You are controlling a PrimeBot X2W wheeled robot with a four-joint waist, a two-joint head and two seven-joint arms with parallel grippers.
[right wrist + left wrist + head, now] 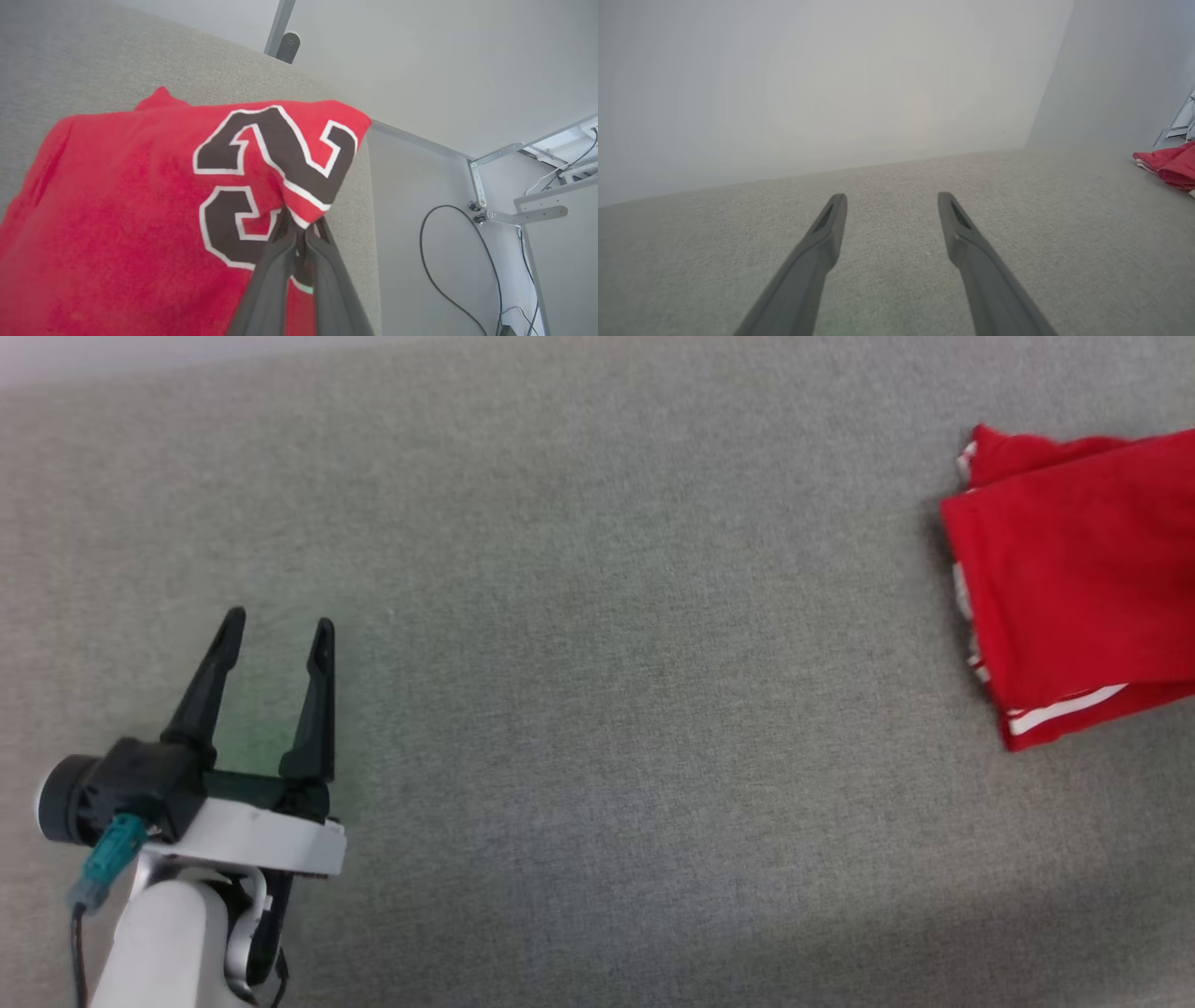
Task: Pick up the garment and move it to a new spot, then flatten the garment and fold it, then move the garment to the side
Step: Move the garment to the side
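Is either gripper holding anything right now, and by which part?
The right gripper is shut on the garment, pinching a fold of cloth by the printed number. The left gripper is open and holds nothing.

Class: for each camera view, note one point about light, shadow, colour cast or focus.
Head view: soft even light, a faint green tint on the grey fabric surface by the dark two-fingered left hand, a shadow band lower right. Left wrist view: the pale wall is washed out. Right wrist view: the large red jersey-style garment blurs near the lens, as does the right hand gripping it.
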